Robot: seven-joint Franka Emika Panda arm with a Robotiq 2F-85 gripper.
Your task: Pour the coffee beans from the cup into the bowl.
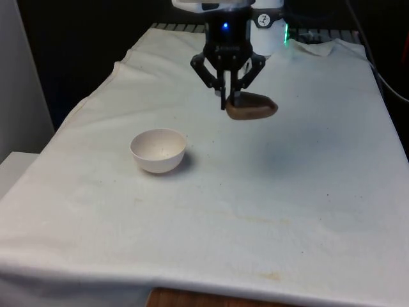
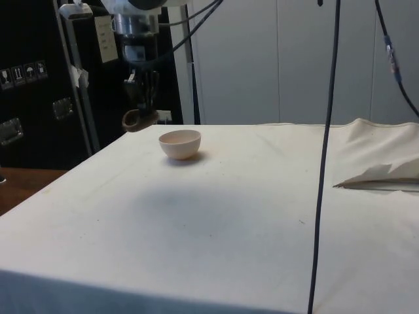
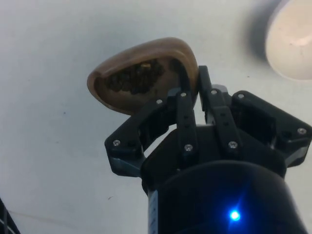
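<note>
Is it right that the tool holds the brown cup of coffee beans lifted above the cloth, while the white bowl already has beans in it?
Not quite. The tool does hold the brown cup of beans above the cloth, but the white bowl is empty; the front view shows its bare inside.

Dark cabinets [image 2: 39,85], perhaps pale wall [image 2: 275,59]

Arm: white, reaching down from above, wrist vertical.
Gripper: black two-finger gripper [image 1: 231,96], pointing straight down, raised above the cloth.
Fingers: closed on the rim of a brown wooden cup [image 3: 141,74] hanging just below them.
</note>
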